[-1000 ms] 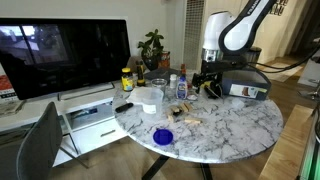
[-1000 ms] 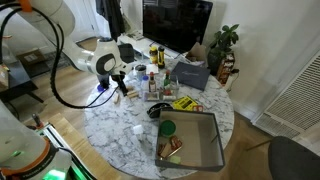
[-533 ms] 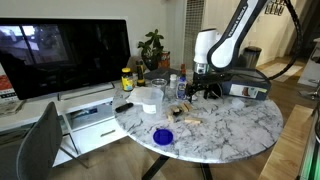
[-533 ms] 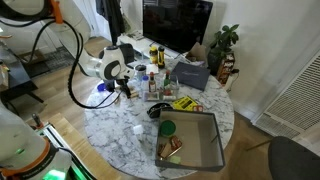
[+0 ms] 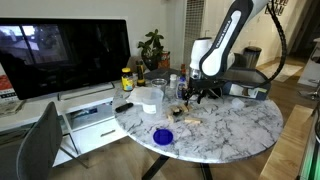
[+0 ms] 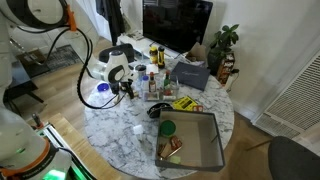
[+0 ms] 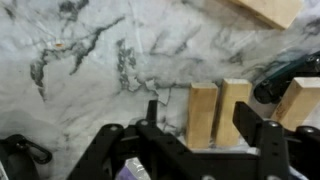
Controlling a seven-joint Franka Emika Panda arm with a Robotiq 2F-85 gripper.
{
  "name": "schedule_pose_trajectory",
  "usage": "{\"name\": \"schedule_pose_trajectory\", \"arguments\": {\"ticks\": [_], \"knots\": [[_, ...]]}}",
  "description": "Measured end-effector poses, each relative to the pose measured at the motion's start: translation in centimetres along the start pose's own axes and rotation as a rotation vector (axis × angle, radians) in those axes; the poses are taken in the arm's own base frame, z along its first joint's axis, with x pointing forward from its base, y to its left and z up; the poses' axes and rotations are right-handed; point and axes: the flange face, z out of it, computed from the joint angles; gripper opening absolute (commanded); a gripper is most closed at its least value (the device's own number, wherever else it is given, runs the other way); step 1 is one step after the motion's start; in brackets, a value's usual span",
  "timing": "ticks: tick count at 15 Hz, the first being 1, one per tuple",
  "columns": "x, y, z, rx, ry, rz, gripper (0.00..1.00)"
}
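My gripper (image 7: 203,122) is open and hangs low over the marble table (image 7: 80,60). In the wrist view two upright light wooden blocks (image 7: 203,108) stand side by side between its black fingers, and a third block (image 7: 300,100) stands just outside the right finger. The gripper also shows in both exterior views (image 5: 192,93) (image 6: 128,88), just above the wooden blocks (image 5: 185,112) near the middle of the round table. The fingers do not touch the blocks.
A blue lid (image 5: 162,135), a white cup (image 5: 150,98), a yellow jar (image 5: 127,80) and small bottles (image 6: 152,80) crowd the table. A grey tray (image 6: 213,150) holds small items. A green lid (image 6: 168,127), a monitor (image 5: 65,55) and a plant (image 5: 152,48) are nearby.
The arm has shifted from beside the grey bin toward the table's middle and come down, so the open gripper now straddles the wooden blocks.
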Motion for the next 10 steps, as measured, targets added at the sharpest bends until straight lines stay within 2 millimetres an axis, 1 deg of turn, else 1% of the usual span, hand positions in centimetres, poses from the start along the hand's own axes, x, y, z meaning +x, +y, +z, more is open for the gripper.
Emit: {"name": "schedule_pose_trajectory", "arguments": {"ticks": [1,2,5,7,10], "knots": [[0.2,0.0,0.3,0.001,-0.003,0.005,0.51],[0.3,0.0,0.6,0.002,-0.005,0.008,0.47],[0.7,0.0,1.2,0.006,-0.009,0.016,0.46],[0.9,-0.1,1.4,0.008,-0.01,0.018,0.53],[1.1,-0.1,1.5,0.015,-0.01,0.02,0.59]]}}
